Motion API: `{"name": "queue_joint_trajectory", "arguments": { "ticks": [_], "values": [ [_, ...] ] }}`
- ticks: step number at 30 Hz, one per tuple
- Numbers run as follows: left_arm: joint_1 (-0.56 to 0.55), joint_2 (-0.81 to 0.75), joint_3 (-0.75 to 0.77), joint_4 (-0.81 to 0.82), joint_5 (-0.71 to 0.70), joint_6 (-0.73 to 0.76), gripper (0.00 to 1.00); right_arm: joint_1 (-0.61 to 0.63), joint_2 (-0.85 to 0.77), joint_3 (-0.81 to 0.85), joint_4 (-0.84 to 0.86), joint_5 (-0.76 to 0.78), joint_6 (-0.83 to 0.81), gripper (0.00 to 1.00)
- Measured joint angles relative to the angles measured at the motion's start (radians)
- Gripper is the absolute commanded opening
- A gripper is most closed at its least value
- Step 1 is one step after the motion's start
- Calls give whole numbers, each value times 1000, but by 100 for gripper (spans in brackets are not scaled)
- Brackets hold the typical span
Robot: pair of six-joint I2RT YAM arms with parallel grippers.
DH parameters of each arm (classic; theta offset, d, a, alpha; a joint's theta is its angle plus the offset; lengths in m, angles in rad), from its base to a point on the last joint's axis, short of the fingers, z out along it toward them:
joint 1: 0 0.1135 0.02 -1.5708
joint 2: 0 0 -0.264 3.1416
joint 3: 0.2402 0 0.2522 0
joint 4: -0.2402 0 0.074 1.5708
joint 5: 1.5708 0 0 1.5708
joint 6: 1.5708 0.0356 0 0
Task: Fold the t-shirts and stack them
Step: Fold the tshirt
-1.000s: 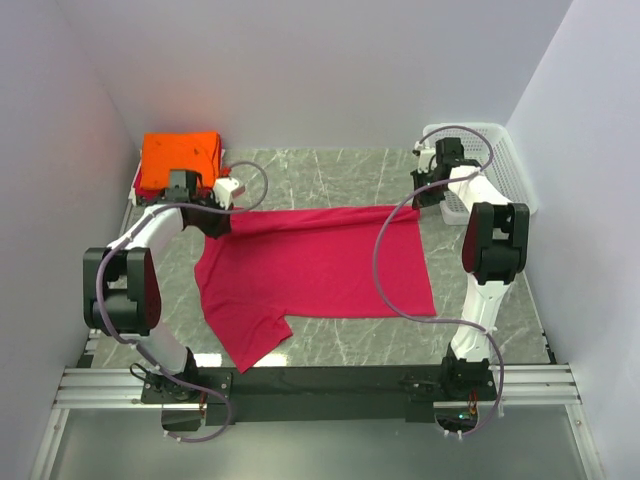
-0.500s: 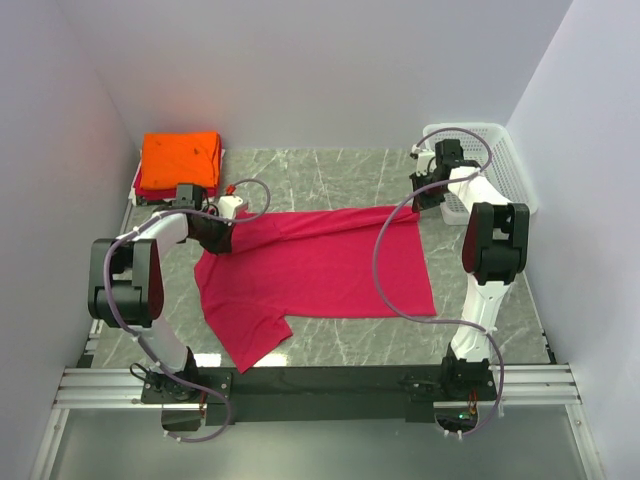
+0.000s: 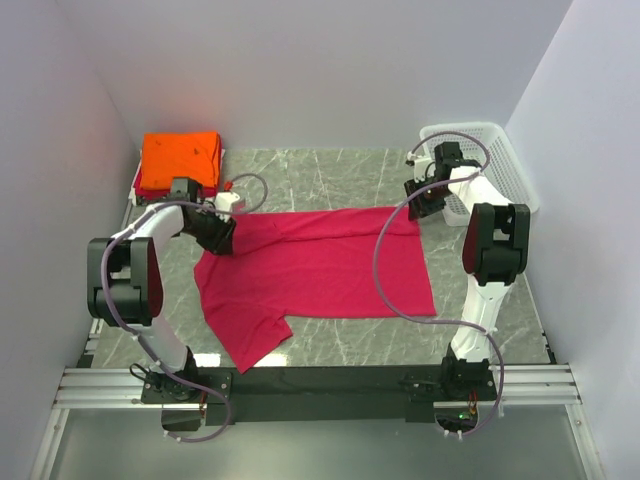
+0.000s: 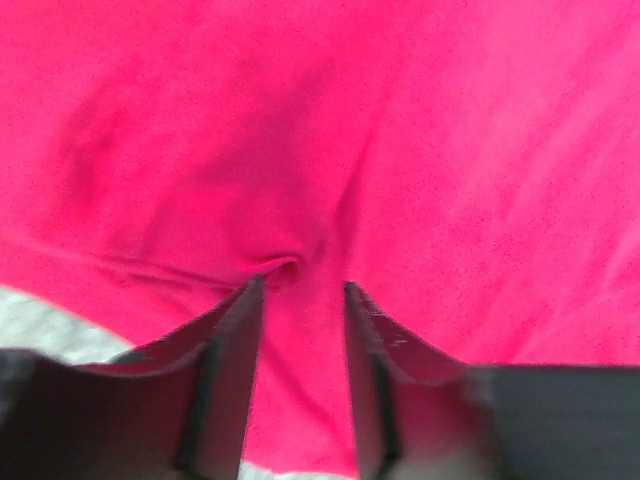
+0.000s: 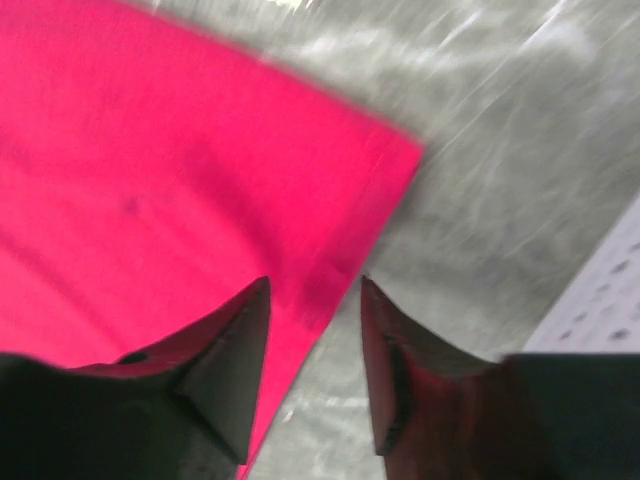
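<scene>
A crimson-pink t-shirt lies spread flat on the marble table, one sleeve pointing toward the near left. My left gripper sits low over the shirt's far left corner. In the left wrist view that gripper is open, with pink cloth lying loose between the fingers and a small pucker at their tips. My right gripper hovers over the far right corner. It is open too, straddling the shirt's side edge without holding it. Folded orange and red t-shirts are stacked at the far left.
A white mesh basket stands at the far right beside the right arm, its wall close to the right fingers. White walls enclose the table on three sides. Bare marble shows beyond the shirt.
Both grippers have opened and let go of the shirt's far edge, which has dropped flat onto the table. The left gripper has shifted slightly toward the near side.
</scene>
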Motion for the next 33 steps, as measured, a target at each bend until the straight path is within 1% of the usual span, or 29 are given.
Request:
{"name": "queue_joint_trajectory", "arguments": {
  "ticks": [1,5,9,11,14,19,22,25,26,28,29,31,32,33],
  "values": [
    [10,0,26,-18,11,5,46,1,-3,0,-17,-3,-6,52],
    [37,-1,112,-39,27,6,45,1,-14,1,-84,-18,-19,52],
    [42,31,190,-40,39,4,44,1,-13,35,-127,-24,-14,42],
    [41,67,222,-32,40,1,43,6,-9,70,-142,-27,-5,41],
    [41,127,240,-14,39,-6,43,12,-5,105,-139,-35,10,41],
    [39,206,253,-11,34,-16,45,53,4,106,-141,-37,21,41],
    [36,237,275,-11,25,-20,44,77,17,106,-142,-41,27,41],
    [34,253,288,-11,20,-17,36,83,29,106,-142,-42,31,41],
    [34,254,288,-11,19,-14,28,82,32,106,-142,-40,31,41],
    [32,256,288,-15,15,-5,21,80,33,106,-143,-39,31,41],
    [32,256,288,-18,14,-1,13,80,33,106,-143,-38,31,40],
    [31,256,288,-30,17,8,6,80,33,107,-143,-37,31,40],
    [31,256,288,-40,19,15,1,80,33,107,-143,-37,31,40],
    [31,256,288,-51,24,23,1,80,33,108,-145,-36,31,40]
  ]
}}
